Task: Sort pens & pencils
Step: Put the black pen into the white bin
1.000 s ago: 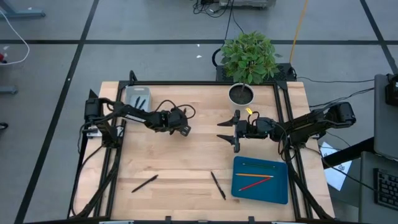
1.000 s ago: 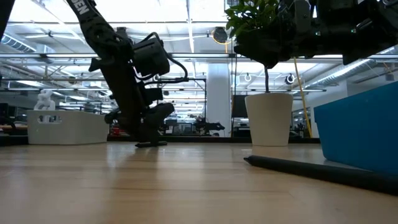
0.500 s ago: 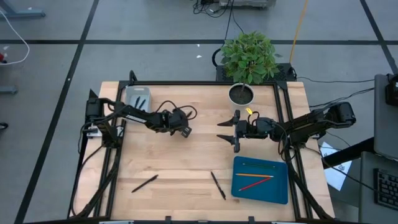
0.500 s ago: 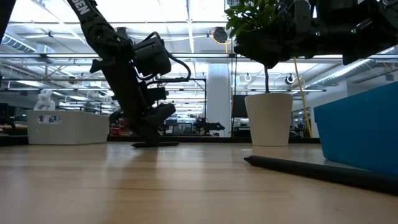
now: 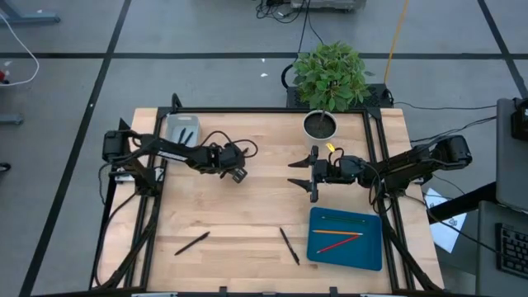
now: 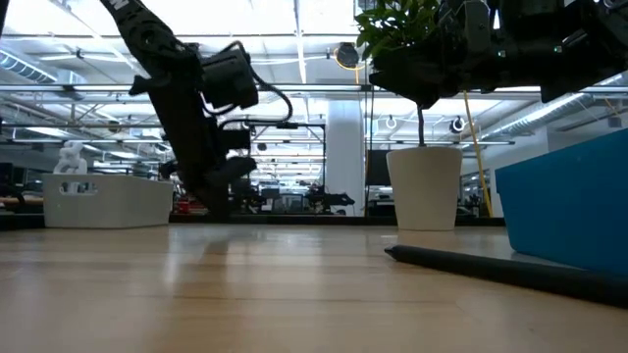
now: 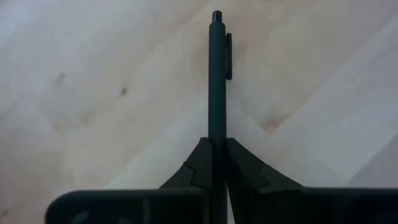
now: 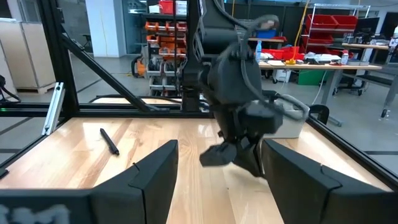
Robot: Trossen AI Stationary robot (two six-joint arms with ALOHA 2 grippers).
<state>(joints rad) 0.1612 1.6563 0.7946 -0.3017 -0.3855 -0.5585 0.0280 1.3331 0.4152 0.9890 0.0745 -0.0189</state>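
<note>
My left gripper (image 5: 237, 173) is left of the table's middle, a little above the wood, shut on a dark pen (image 7: 216, 74). Its clip end (image 7: 219, 25) sticks out past the fingertips. Two more pens lie flat near the front edge (image 5: 191, 243) (image 5: 289, 246). Orange, red and green pencils (image 5: 338, 239) lie in the blue tray (image 5: 367, 256) at the front right. My right gripper (image 5: 312, 176) hovers open, right of the middle, fingers level and nothing between them. My left gripper pinches the pen's barrel (image 7: 216, 134) between its two fingers (image 7: 199, 168), on the part away from the clip. The fingers slant down from the table's left side and the pen runs out forward between them. The pen is clear of the table.
A white bin (image 5: 181, 129) holding dark pens stands at the far left corner. A potted plant (image 5: 322, 124) stands at the far edge, right of the middle. Bare wood lies between the two grippers and in front of them.
My left gripper has risen and drawn back a little toward the table's left edge. The pen that lay on the wood under it is now lifted clear.
</note>
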